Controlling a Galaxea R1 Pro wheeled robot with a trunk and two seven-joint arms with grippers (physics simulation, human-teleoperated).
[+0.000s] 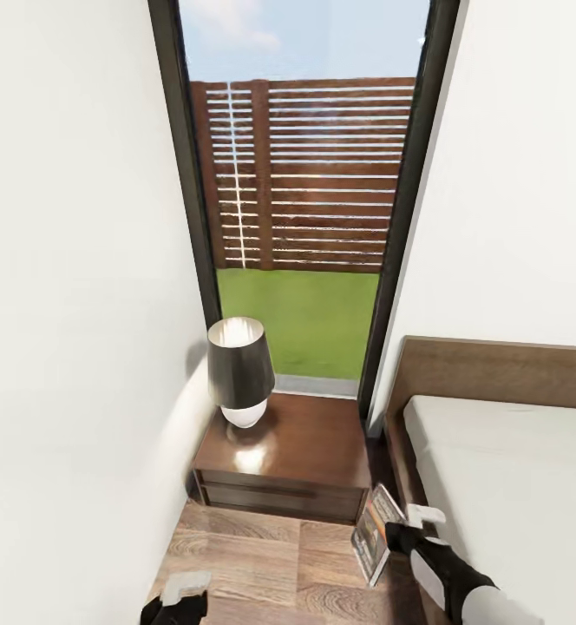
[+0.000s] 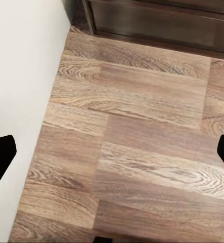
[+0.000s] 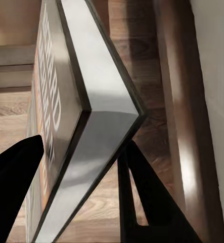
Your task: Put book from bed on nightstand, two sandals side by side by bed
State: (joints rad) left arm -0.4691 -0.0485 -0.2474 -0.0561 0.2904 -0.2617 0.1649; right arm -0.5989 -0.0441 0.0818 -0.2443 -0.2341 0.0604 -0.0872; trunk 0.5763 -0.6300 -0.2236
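Between the bed (image 1: 505, 486) and the nightstand (image 1: 297, 447), the right gripper (image 1: 402, 531) holds the book (image 1: 376, 531) on edge, off the floor, cover facing the nightstand side. In the right wrist view the book (image 3: 86, 116) sits wedged between both black fingers (image 3: 142, 202), so jaws are closed on it, pinching across the thickness near one edge. My read: held upright to clear the narrow gap beside the bed frame (image 3: 177, 101) on the way over.

Book is lower than the nightstand top and just off its front right corner. Needs a lift, then a tilt to flat before set-down.

Left gripper (image 1: 180, 599) hangs low near the white wall (image 1: 71, 304), over bare wood floor (image 2: 137, 142). Its fingertips (image 2: 0, 157) sit far apart at the frame edges in the left wrist view, nothing between them: wide open, empty.

Obstacles: lamp (image 1: 238, 369) takes the rear left of the nightstand top, so the free area is front and right. Bed headboard (image 1: 496, 369) and frame close off the right side; window frame (image 1: 401, 243) is behind the nightstand. Tight corridor, so arm swing is limited.

Sandals aren't visible from here.
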